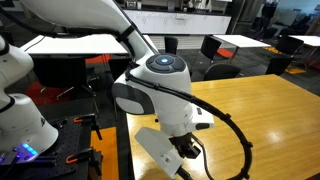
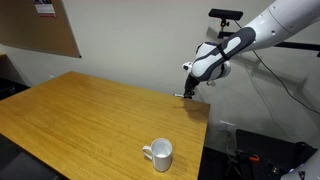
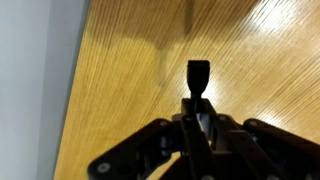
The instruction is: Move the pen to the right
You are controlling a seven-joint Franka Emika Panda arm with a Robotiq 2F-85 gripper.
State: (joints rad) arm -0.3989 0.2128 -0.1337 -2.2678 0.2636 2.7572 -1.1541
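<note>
In the wrist view my gripper is shut on the pen. The pen's dark end sticks out past the closed fingers, above the wooden table. In an exterior view the gripper hangs just over the table's far edge, with a thin light bit of the pen at its tips. In an exterior view the gripper points down at the table's near corner; the pen is hidden there by the arm.
A white mug stands near the table's front edge. A thick black cable loops from the arm over the table. Other tables and chairs stand behind.
</note>
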